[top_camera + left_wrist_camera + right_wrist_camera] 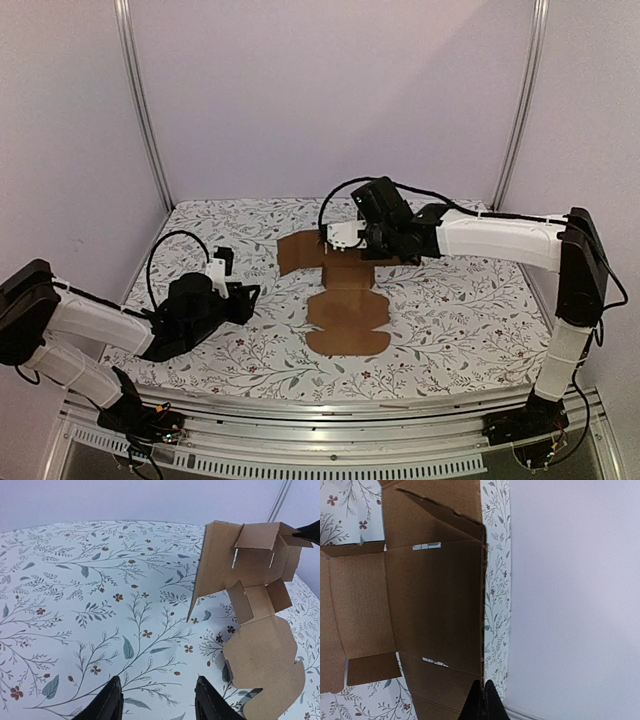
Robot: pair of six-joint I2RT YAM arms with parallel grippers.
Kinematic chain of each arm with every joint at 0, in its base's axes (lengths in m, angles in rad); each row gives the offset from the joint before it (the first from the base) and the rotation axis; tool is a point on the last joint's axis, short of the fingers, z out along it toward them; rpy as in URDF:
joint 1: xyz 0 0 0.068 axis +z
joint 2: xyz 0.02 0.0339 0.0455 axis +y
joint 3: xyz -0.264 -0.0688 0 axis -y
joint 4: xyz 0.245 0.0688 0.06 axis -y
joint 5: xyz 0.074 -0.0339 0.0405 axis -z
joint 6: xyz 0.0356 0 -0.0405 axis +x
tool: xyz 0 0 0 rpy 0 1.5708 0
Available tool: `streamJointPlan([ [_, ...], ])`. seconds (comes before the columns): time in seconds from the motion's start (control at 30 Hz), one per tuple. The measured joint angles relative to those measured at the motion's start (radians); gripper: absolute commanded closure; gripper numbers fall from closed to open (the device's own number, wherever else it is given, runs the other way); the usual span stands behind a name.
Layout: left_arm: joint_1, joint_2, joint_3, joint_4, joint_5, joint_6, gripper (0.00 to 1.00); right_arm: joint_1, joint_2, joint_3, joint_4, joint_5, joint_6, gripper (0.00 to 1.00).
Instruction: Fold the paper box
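Note:
The paper box [346,312] is a brown die-cut cardboard sheet lying mostly flat on the floral table, near the middle. Its far end is lifted, and in the left wrist view the far panels and flaps of the box [250,565] stand up off the cloth. My right gripper [338,238] is at that far end, shut on the edge of an upright panel [435,605]. Its fingertips [482,700] are pressed together there. My left gripper [248,296] hovers left of the box and is open with nothing between its fingers [107,705].
A floral cloth [450,310] covers the table. White enclosure walls and two metal posts [140,110] stand close behind and beside it. A metal rail [330,410] runs along the near edge, by the arm bases.

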Motion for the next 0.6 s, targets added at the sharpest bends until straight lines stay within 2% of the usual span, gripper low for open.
streamJointPlan([
  [0.2, 0.03, 0.136, -0.084, 0.121, -0.056, -0.085, 0.51, 0.12, -0.001, -0.354, 0.543, 0.188, -0.312, 1.0],
  [0.47, 0.035, 0.326, -0.091, 0.331, -0.032, -0.101, 0.5, 0.244, -0.004, -0.604, 0.954, 0.259, -0.427, 1.0],
  [0.6, 0.035, 0.447, -0.086, 0.47, 0.04, -0.06, 0.5, 0.274, -0.004, -0.698, 1.05, 0.263, -0.448, 1.0],
])
